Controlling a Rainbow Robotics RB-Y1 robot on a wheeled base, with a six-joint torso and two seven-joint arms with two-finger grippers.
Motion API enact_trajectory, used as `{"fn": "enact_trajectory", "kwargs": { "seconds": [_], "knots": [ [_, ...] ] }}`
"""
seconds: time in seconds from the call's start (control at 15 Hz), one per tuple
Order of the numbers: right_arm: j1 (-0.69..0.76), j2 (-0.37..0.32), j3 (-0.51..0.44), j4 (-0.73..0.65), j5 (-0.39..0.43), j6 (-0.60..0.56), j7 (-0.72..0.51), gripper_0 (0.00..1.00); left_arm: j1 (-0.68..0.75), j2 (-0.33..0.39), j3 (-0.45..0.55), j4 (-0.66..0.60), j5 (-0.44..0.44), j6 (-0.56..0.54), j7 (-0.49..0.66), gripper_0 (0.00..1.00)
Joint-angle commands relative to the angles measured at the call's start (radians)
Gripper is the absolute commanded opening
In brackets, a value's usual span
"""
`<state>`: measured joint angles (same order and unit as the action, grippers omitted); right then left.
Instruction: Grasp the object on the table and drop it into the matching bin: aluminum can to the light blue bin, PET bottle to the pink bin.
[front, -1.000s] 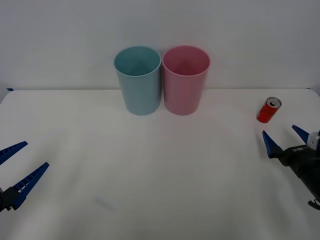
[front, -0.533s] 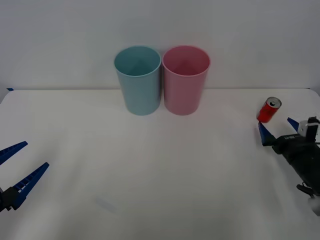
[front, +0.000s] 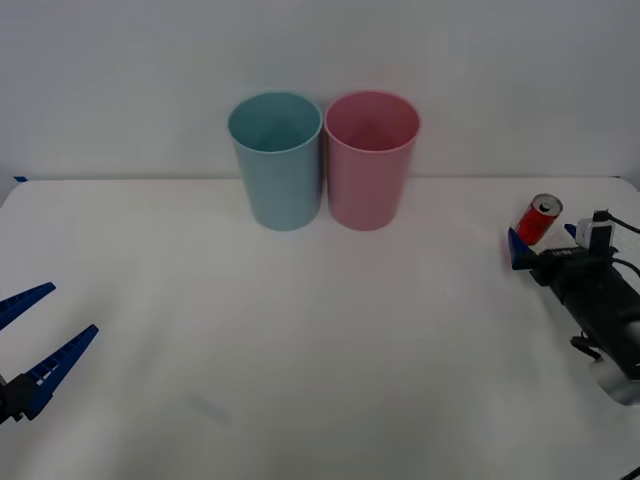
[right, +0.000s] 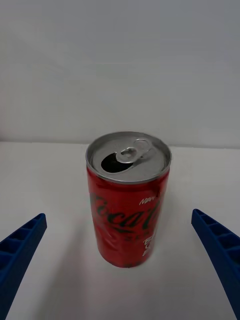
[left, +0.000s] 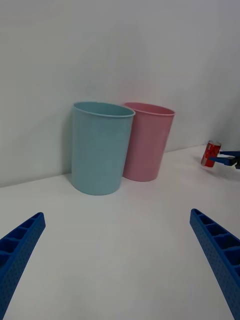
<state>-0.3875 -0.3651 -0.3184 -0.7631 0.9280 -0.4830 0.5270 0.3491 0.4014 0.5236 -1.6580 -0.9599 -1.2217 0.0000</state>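
the right gripper (front: 543, 243) is spread wide around the upright can (front: 538, 219) (tab opening visible from its wrist); the left gripper (front: 30, 335) waits open on the worktop (front: 300, 330), bins close together.

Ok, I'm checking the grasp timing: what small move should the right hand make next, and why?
Probably ease a little further forward, then close. The right hand is open with the aluminum can upright and centred between its fingers, but the fingertips seem to reach only partway along its sides. The left hand waits open at the table's near left.
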Motion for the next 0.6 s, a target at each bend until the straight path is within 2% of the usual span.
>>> {"fn": "enact_trajectory", "kwargs": {
  "seconds": [0.07, 0.6],
  "knots": [
    [-0.077, 0.000, 0.007, 0.077, 0.000, 0.047, 0.010, 1.00, 0.000, 0.000, 0.000, 0.000, 0.000, 0.000, 0.000, 1.00],
    [-0.114, 0.000, 0.070, 0.085, -0.046, 0.152, 0.018, 1.00, 0.000, 0.000, 0.000, 0.000, 0.000, 0.000, 0.000, 1.00]
  ]
}}
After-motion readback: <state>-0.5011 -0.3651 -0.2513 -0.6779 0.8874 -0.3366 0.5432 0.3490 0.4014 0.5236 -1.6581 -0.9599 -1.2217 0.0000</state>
